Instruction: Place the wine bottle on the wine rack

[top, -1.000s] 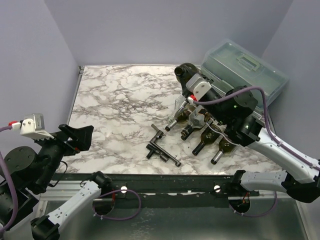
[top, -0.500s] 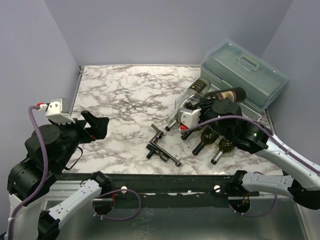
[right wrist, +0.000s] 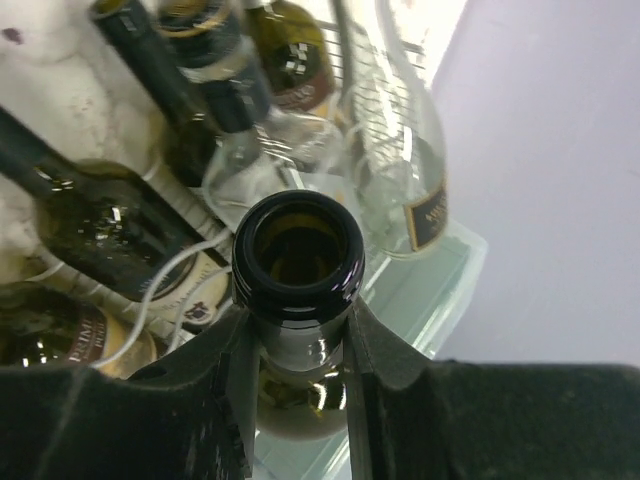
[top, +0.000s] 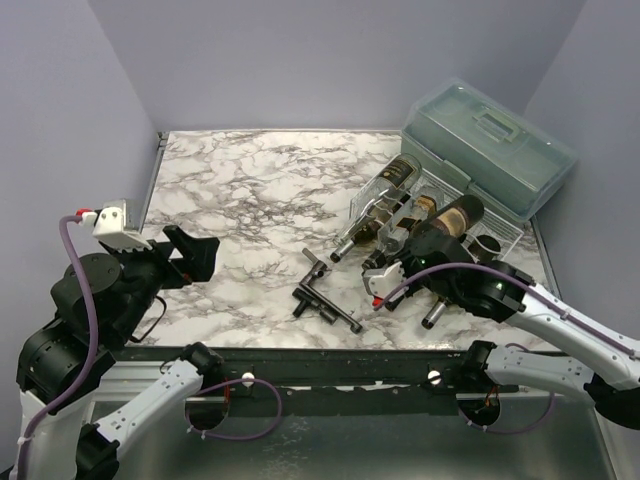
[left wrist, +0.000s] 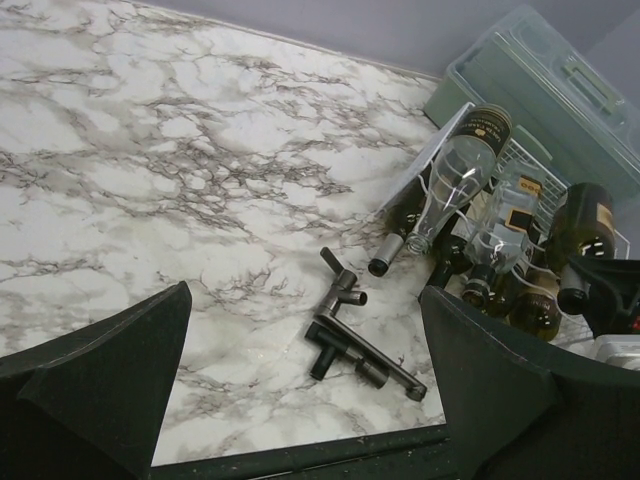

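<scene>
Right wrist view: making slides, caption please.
Right gripper, jaws shut on the neck of the wine bottle, over the stocked wine rack.

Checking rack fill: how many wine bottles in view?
7. One wine bottle is in the right gripper over the wine rack; six lie on the rack: two clear bottles, four dark bottles. Overlaps may hide more.

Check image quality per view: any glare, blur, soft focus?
Top external: even light, sharp, only soft shadows on the marble table. Left wrist: table sharp, the left end effector's fingers dark and soft-edged at the bottom corners. Right wrist: held wine bottle mouth fairly sharp, racked bottles behind it softer with specular glints, upper-left corner blown out.
</scene>
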Motion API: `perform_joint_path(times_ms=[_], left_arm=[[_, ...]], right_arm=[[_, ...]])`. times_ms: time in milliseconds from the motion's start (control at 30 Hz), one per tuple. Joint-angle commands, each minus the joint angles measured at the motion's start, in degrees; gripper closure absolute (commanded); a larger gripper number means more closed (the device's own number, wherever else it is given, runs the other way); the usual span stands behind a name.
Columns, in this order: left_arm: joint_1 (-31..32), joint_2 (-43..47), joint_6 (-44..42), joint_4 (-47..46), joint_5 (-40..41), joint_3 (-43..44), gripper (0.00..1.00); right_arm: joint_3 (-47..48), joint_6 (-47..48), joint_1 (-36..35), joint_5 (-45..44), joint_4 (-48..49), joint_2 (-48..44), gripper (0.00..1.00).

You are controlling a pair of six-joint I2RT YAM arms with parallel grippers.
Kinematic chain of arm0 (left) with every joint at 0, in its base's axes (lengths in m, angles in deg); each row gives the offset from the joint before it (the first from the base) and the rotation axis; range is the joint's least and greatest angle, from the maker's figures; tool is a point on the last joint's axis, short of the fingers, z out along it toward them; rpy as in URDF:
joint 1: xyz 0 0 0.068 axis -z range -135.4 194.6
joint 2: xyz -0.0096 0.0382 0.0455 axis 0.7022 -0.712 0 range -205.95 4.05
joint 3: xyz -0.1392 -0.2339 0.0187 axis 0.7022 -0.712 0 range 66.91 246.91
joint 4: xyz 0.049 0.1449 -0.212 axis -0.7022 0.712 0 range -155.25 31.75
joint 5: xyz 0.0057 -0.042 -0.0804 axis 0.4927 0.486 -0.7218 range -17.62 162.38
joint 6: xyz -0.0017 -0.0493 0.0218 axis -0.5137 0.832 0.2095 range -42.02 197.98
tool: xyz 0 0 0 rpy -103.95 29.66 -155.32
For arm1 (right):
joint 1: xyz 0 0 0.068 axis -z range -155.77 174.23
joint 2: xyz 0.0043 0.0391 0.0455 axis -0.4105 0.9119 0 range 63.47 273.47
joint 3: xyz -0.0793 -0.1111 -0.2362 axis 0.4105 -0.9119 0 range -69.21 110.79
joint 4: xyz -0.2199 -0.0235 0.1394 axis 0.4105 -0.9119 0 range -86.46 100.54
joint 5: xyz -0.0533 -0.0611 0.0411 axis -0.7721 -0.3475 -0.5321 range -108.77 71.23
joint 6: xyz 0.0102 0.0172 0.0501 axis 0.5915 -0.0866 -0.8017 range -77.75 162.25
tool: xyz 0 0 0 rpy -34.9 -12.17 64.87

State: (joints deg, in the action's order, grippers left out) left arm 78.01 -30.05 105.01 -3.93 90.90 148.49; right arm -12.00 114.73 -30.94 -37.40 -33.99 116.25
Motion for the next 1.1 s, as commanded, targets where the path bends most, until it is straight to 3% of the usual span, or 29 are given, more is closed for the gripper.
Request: perform_joint_path(times_ms=[0,500,1067], left_arm=[[0.2,2.2,-0.5,-0.7,-1.2,-0.8,0.01],[0.7,5.3,-2.0,3.0,2.4,0.4,0.01],[1.7,5.5,-2.2,3.0,4.0,0.6,0.01]], right_arm=[[-4.0,7.6,-0.3,-0.3,1.2,-0.8,0.99],[-11.4,15.6,1.7,-8.3,6.4,0.1,0.99],[-20.7,17.8,4.2,-5.4,12.3,-2.4,0.99]])
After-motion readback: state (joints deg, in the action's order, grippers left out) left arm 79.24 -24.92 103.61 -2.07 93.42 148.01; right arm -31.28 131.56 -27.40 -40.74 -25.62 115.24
